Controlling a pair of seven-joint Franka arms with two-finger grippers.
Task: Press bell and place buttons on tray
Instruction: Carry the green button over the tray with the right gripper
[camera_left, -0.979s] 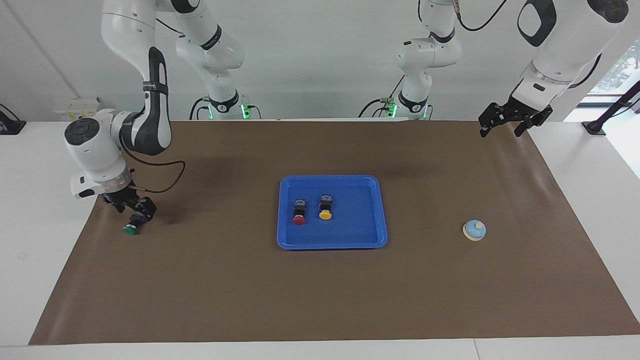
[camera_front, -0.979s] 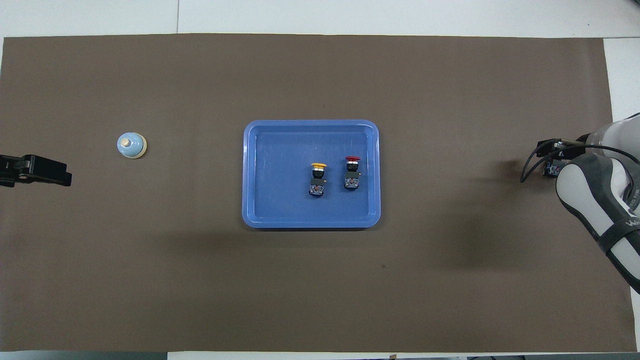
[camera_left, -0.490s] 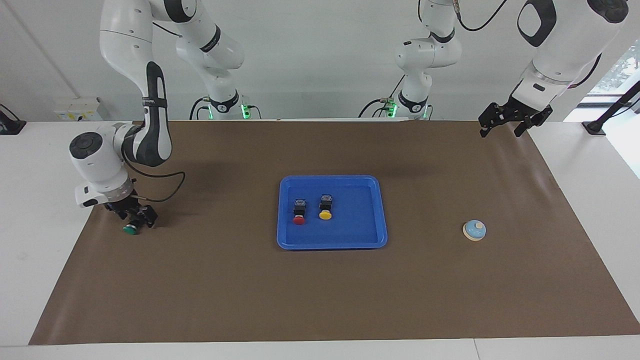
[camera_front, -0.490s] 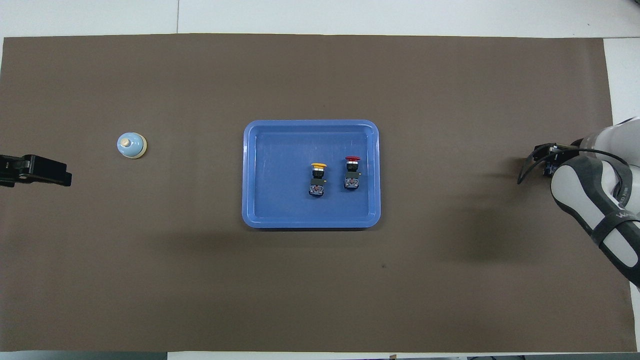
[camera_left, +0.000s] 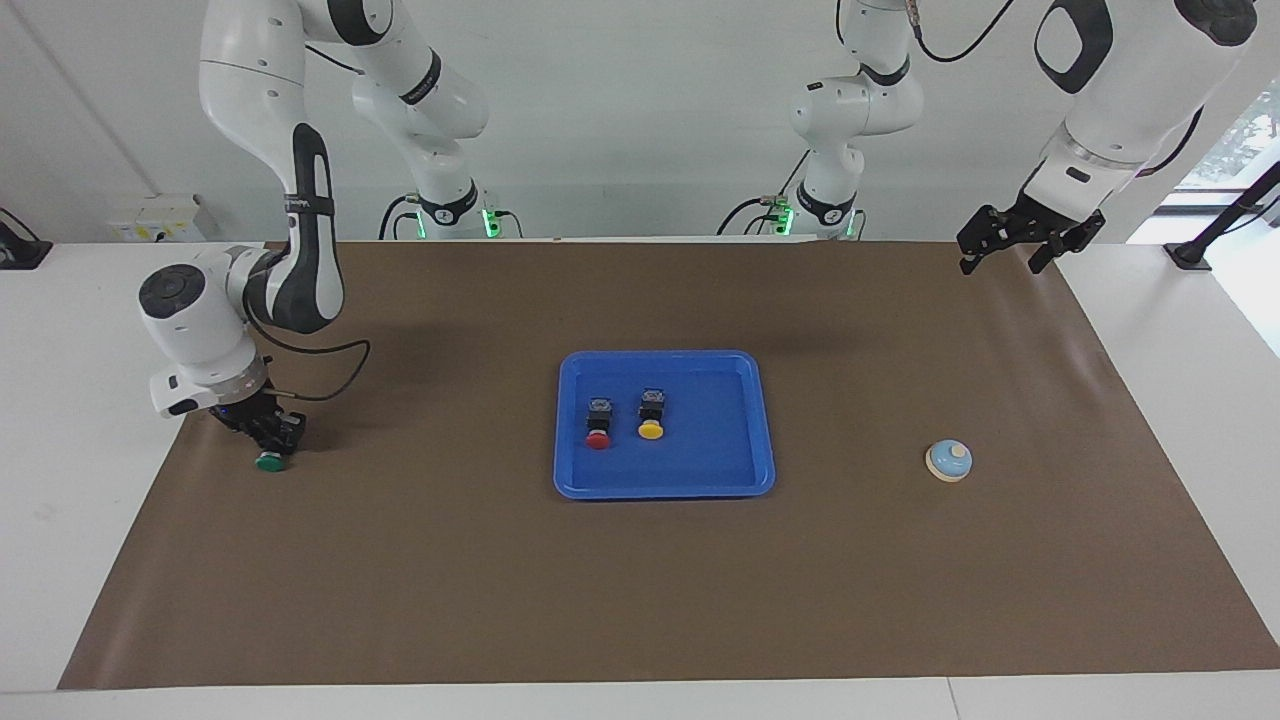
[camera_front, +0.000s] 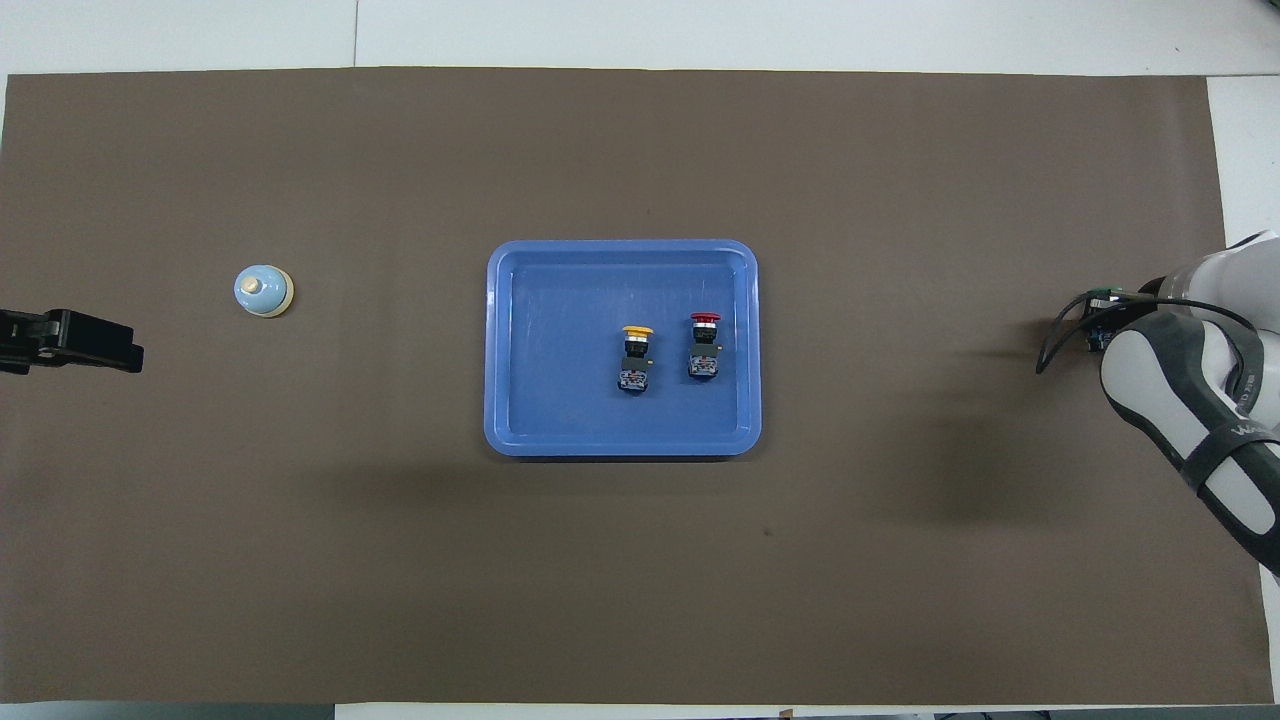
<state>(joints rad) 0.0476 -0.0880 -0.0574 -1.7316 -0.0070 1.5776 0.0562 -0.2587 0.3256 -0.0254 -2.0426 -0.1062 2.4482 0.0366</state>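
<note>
Reaching low at its own end of the table, the right gripper (camera_left: 268, 440) is closing around the green button (camera_left: 268, 461), apparently for transfer to the tray (camera_left: 570, 420); the left gripper (camera_left: 1030, 240) is waiting.

A matt brown paper-like sheet (camera_left: 640, 590) covers the counter (camera_left: 90, 330), whose bare edges look smooth and white. The blue tray (camera_left: 760, 440) is glossy plastic with a faint sheen. The bell (camera_left: 948, 460) has a smooth, slightly shiny light-blue dome on a cream rim. The red button (camera_left: 598, 440) and the yellow button (camera_left: 650, 430) have smooth plastic caps on matt black bodies. The arms' shells are glossy white, the pincers matt black.
</note>
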